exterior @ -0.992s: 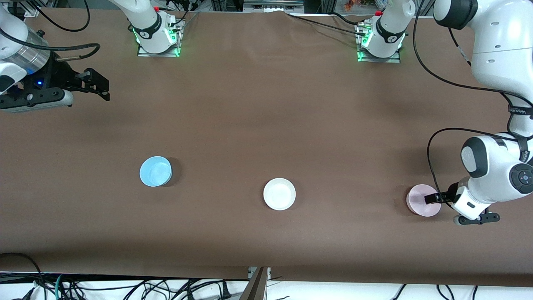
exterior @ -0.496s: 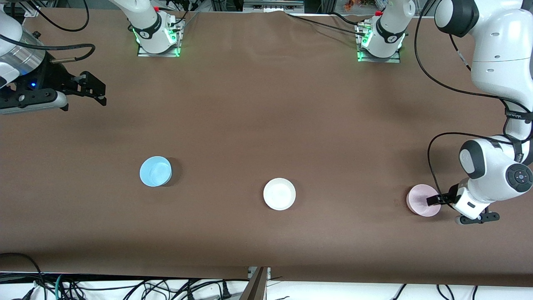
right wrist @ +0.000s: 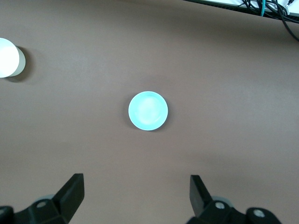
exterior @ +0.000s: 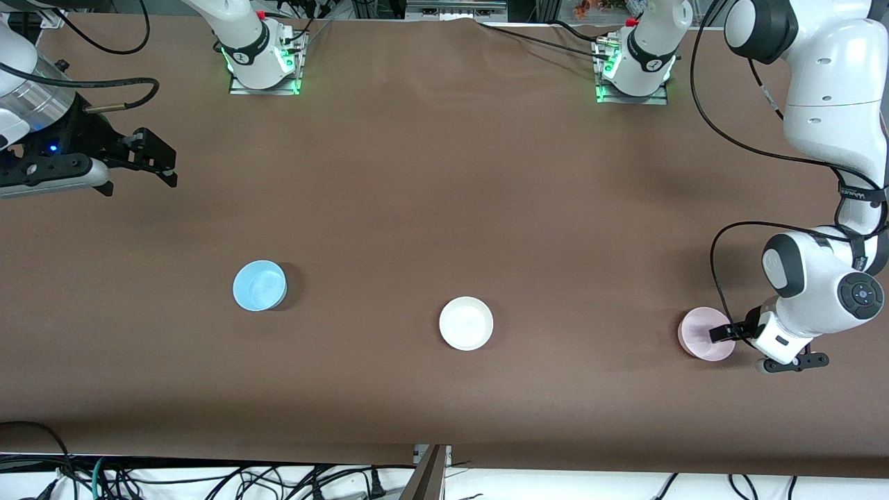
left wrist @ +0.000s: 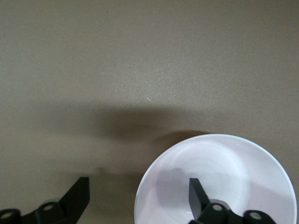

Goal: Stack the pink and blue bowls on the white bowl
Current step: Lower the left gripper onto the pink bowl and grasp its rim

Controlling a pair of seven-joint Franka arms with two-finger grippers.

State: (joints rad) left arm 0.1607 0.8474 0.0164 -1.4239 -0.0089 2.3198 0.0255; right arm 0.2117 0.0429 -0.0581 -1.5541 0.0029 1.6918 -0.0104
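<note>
The pale pink bowl (exterior: 700,332) sits toward the left arm's end of the table. My left gripper (exterior: 722,335) is open at its rim. In the left wrist view one finger (left wrist: 198,196) is inside the pink bowl (left wrist: 224,172) and the other finger (left wrist: 77,198) is outside it, so the left gripper (left wrist: 138,199) straddles the wall. The white bowl (exterior: 466,323) sits mid-table. The blue bowl (exterior: 259,285) sits toward the right arm's end. My right gripper (exterior: 161,158) is open and empty, high above the table's right arm end. In its wrist view the right gripper (right wrist: 135,193) looks down on the blue bowl (right wrist: 148,110) and the white bowl (right wrist: 7,57).
The brown table (exterior: 444,208) carries only the three bowls. The arm bases (exterior: 262,62) stand along the edge farthest from the camera. Cables (exterior: 208,482) hang past the nearest edge.
The left gripper has settled slightly at the pink bowl's rim. The right gripper has drifted a little toward the front camera. The bowls have not moved.
</note>
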